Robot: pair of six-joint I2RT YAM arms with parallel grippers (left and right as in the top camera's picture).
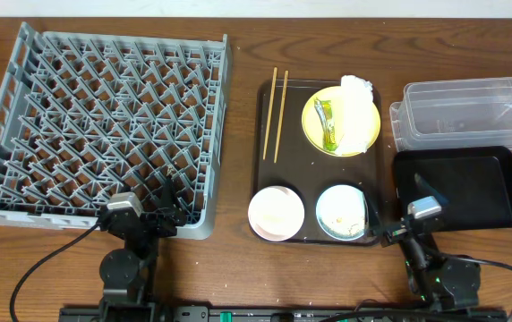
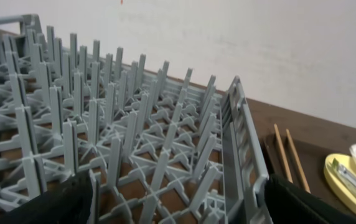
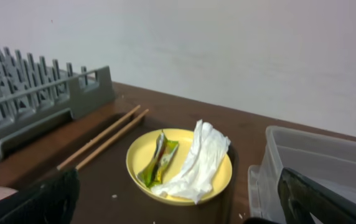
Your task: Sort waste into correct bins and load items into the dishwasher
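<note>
Grey dish rack (image 1: 104, 125) fills the table's (image 1: 238, 268) far-left corner and runs nearly to the near edge, no dishes in it that I can see. The dark brown serving tray (image 1: 296, 170) sits mid-table, just right of the rack and apart from it. Black tray (image 1: 462, 188) is by the right edge with nothing in it, and the clear tub (image 1: 466, 112) is right behind it in the far-right corner; I can't tell if the two touch. My left gripper (image 2: 178, 211) hangs over the rack's near-right corner with its fingers spread wide and nothing between them. My right gripper (image 3: 178, 205) is near the table's near edge, between the serving tray and the black tray, its fingers also released wide and holding nothing. The yellow plate (image 1: 309, 121) is in the serving tray's far-right part. The small white bowl (image 1: 276, 213) is at the tray's near-left corner, and the light blue bowl (image 1: 341, 212) is beside it at the near-right corner, close but not touching. The crumpled white napkin (image 1: 356, 107) lies across the plate's right half, its far end hanging over the rim. Two wooden chopsticks (image 1: 278, 112) lie side by side along the serving tray's left edge, pointing toward the far edge. The green wrapper (image 1: 328, 125) is on the plate, left of the napkin and against it. Whitish food scraps (image 1: 345, 222) are stuck inside the blue bowl. I can't pick out the cup.
</note>
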